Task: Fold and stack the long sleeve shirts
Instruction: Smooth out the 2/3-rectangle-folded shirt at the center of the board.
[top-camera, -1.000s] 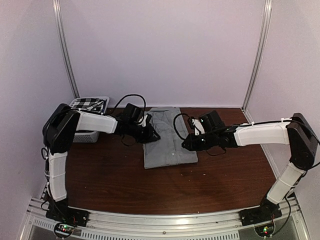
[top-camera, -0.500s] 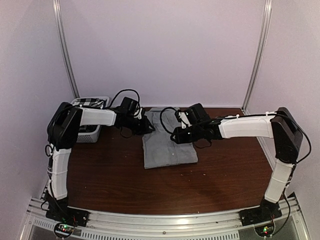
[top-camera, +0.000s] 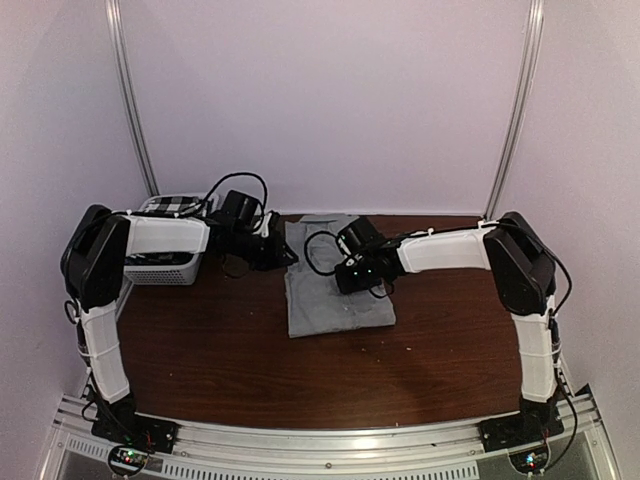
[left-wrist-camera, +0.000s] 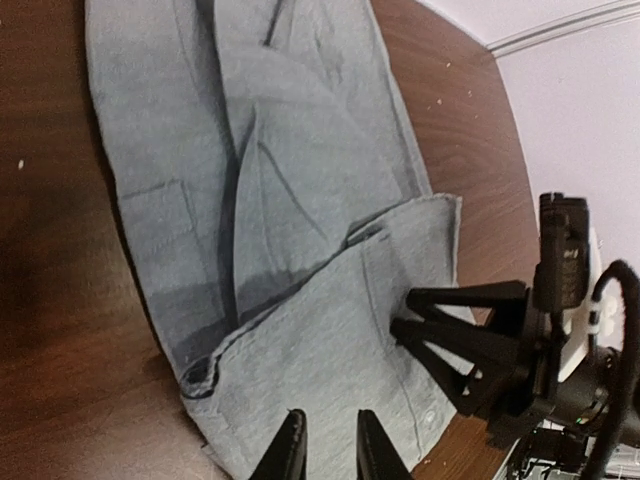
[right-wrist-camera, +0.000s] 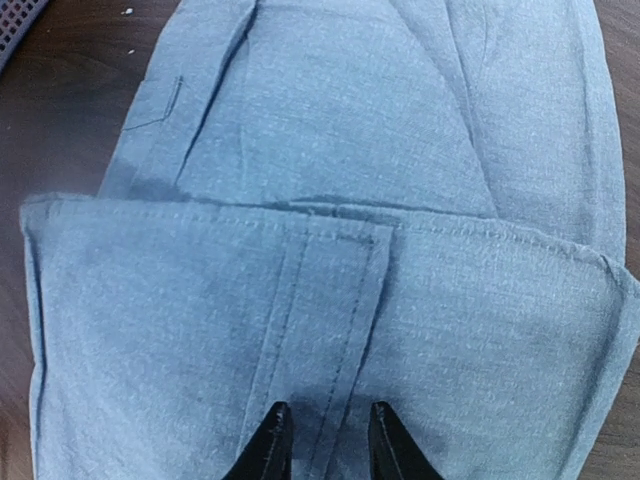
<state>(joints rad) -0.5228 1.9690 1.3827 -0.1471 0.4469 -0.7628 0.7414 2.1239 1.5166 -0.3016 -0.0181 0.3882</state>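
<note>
Grey shirt (top-camera: 340, 300) lies mid tabletop (top-camera: 450, 340), near end folded over. Soft, light, floppy, so grab it by the corners. R claw (right-wrist-camera: 322, 440) narrow, nothing pinched. L claw (left-wrist-camera: 328, 455) narrow too; it holds no cloth.

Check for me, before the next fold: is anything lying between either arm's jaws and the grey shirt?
Nothing visible is. Both pairs of jaws sit right over the folded grey shirt, with only its cloth under them.

The dark wooden table (top-camera: 430, 360) bears the folded grey shirt (top-camera: 335, 300) and a white basket (top-camera: 165, 268).
</note>
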